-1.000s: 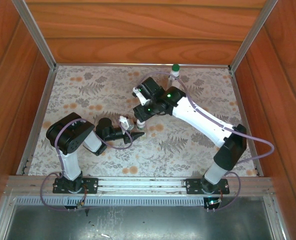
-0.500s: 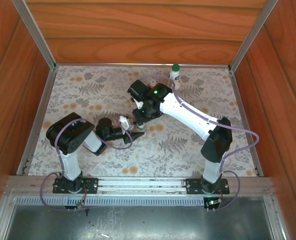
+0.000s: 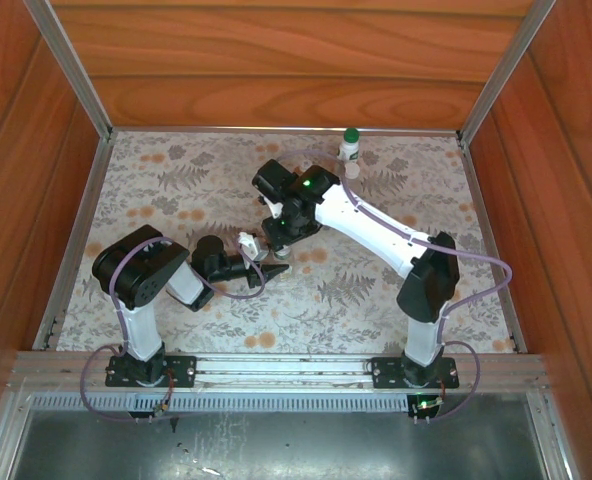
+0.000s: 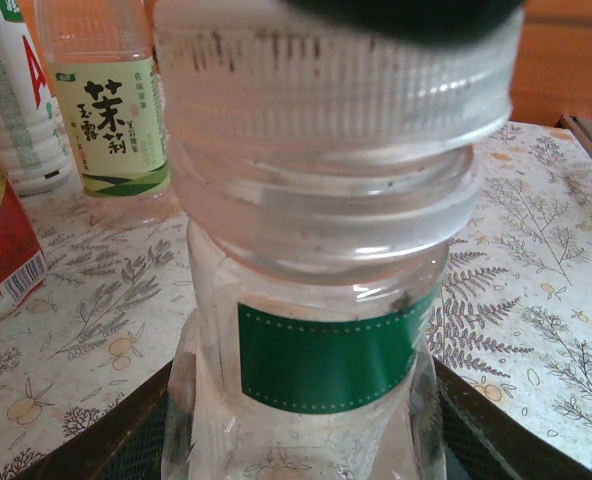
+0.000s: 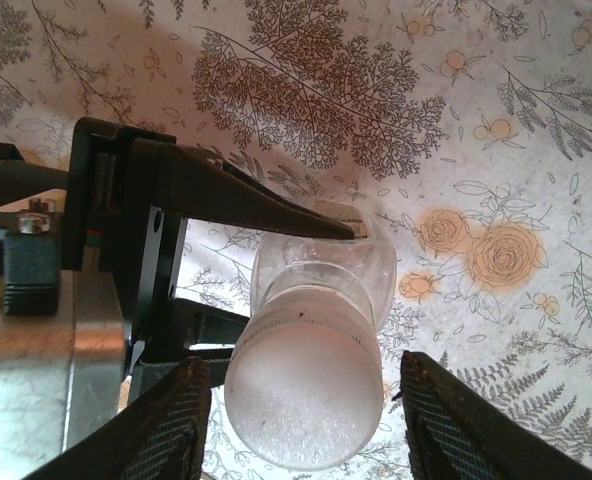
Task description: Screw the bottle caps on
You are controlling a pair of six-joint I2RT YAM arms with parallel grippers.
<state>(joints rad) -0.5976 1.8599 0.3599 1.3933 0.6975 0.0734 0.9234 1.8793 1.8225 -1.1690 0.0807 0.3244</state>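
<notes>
Table [image 3: 176,180] with a leaf-and-flower print cover, boxed in by wooden panels [image 3: 296,60]. The left arm [image 3: 141,280] lies low and reaches toward the middle. The right arm [image 3: 376,225] stretches in from the other side and bends down over the same spot.

There the left gripper [image 3: 268,268] is clamped on a clear bottle with a green label [image 4: 326,355], one black finger on each side of its body, holding it upright near the middle of the table. The right gripper [image 5: 304,385] hangs straight above this bottle. Its two fingers closely flank the white cap [image 5: 301,400], but do not press on it yet. The ribbed white cap sits on the bottle's neck, with the collar ring just beneath it.

In the left wrist view, a bottle with a pale green label [image 4: 111,110], a white bottle [image 4: 11,110] and a red-labelled container [image 4: 1,250] stand close together behind. From overhead, a small bottle [image 3: 349,152] with a dark green cap [image 3: 351,134] stands at the table's far edge.
</notes>
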